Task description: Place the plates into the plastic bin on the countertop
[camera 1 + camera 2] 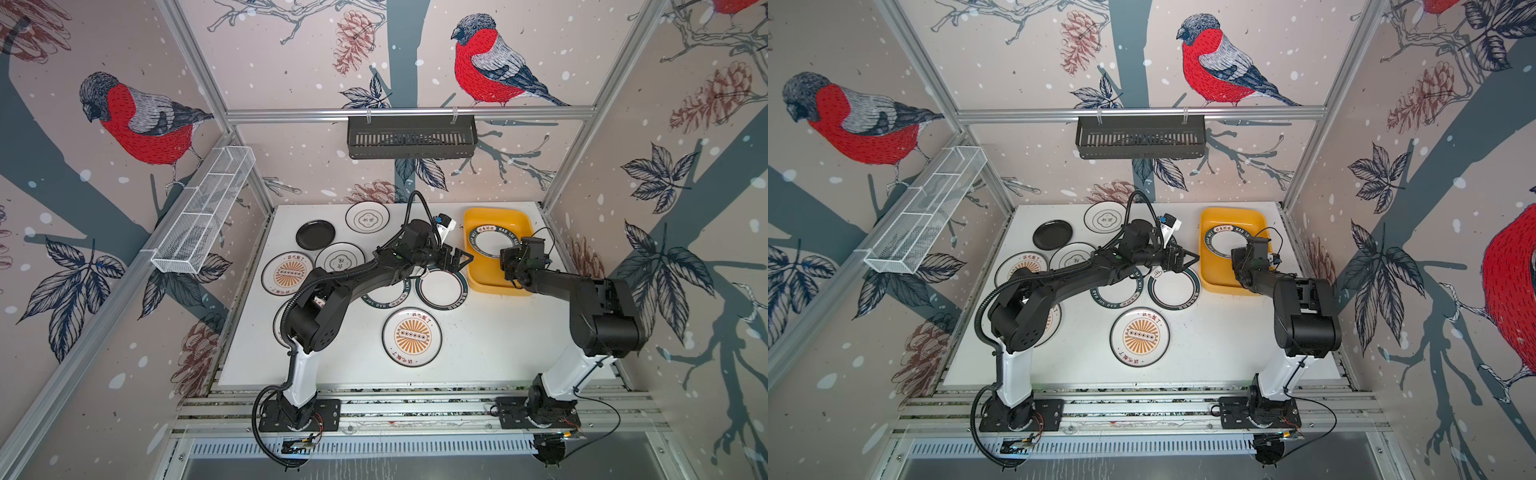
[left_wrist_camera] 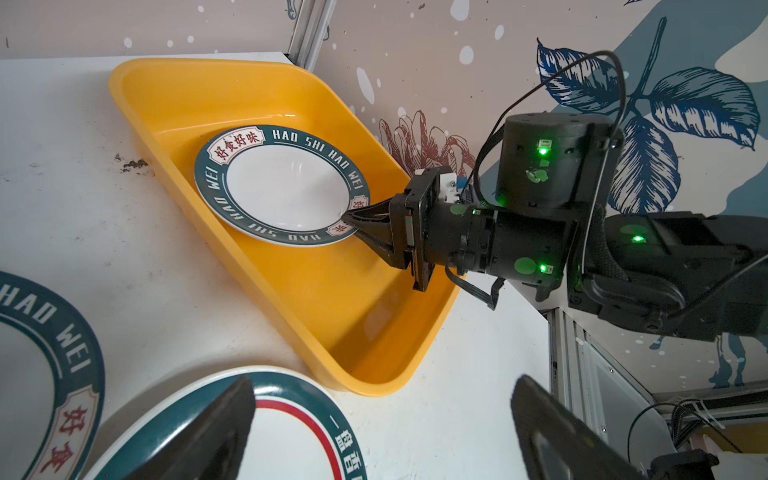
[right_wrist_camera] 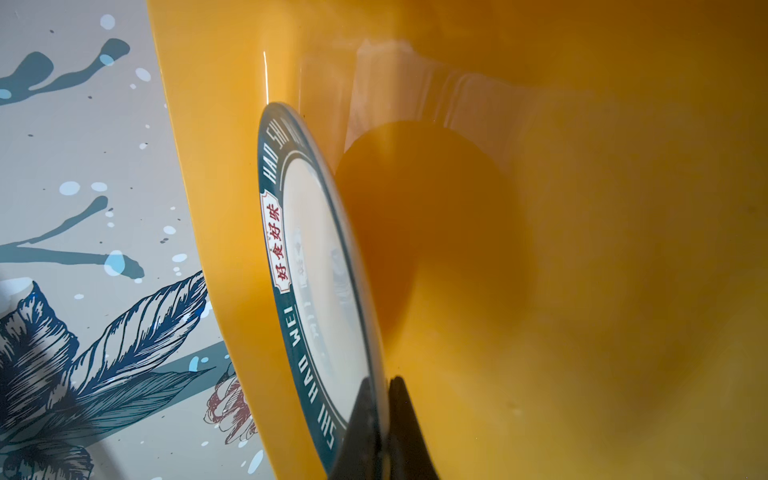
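The yellow plastic bin (image 1: 498, 218) (image 1: 1229, 216) stands at the back right of the white countertop (image 1: 478, 340). My right gripper (image 1: 505, 255) (image 2: 351, 218) (image 3: 384, 382) is shut on the rim of a green-rimmed plate (image 1: 488, 243) (image 2: 286, 191) (image 3: 316, 257), held inside the bin just above its floor (image 3: 582, 249). My left gripper (image 1: 463, 259) (image 2: 384, 382) stands open and empty over another green-rimmed plate (image 1: 442, 289) (image 2: 291, 436) beside the bin. Several more plates lie flat on the countertop: a sunburst one (image 1: 411, 336), a black one (image 1: 315, 235), and a quatrefoil one (image 1: 367, 219).
A black slotted basket (image 1: 411, 137) hangs on the back rail and a white wire rack (image 1: 203, 216) on the left rail. The left arm covers part of a green-rimmed plate (image 1: 384, 297) and of one near its base (image 1: 280, 328). Aluminium framing edges the countertop.
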Robot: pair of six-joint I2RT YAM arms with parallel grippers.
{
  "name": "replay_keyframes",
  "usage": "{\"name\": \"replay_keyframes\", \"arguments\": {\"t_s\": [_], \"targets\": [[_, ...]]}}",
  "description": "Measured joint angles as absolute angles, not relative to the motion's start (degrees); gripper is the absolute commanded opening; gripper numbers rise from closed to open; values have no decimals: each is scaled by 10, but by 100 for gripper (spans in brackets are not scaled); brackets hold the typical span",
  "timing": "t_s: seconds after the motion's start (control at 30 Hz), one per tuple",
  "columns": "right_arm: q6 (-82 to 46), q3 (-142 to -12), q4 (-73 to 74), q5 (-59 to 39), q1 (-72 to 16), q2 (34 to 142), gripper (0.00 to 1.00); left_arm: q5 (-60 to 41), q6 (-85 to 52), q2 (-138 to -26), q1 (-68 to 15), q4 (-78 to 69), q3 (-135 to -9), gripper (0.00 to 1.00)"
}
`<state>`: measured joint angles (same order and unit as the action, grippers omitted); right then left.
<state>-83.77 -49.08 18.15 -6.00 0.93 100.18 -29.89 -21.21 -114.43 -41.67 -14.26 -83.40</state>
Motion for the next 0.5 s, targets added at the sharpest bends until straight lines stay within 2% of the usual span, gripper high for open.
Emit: {"name": "replay_keyframes", "arguments": {"t_s": [0.2,0.3,0.37,0.5], "targets": [[-837,-505,144,-49,6,1004,1,-298,-215,-1144,-417,-138,-836,96],[-837,-512,125,-38,4,1004,4,-298,-220,-1142,-417,-136,-836,96],[-837,-512,120,-36,4,1004,10,-298,-220,-1136,-417,-133,-833,96],[-835,-519,116,-31,3,1007,27,-298,-218,-1123,-417,-133,-823,96]]}}
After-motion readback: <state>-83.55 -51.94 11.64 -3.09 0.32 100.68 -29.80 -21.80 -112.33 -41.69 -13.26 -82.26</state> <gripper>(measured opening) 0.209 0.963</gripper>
